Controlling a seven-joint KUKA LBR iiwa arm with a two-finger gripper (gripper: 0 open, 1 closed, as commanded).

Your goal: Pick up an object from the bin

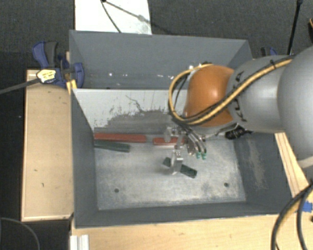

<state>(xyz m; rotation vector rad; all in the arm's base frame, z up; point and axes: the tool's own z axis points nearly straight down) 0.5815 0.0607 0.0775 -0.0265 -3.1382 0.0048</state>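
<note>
My gripper [176, 162] is low over the middle of the bin floor, right at a small dark green block [188, 172]. The block lies flat and sticks out to the lower right from under the gripper's tip; its middle is hidden by the gripper. Just behind the gripper, to the left, a short red piece [160, 140] lies on the floor.
A long red bar [120, 137] lies at the back left of the floor, with a dark green bar [112, 147] just in front of it. The arm with its orange cover and cables hangs over the bin's right back part.
</note>
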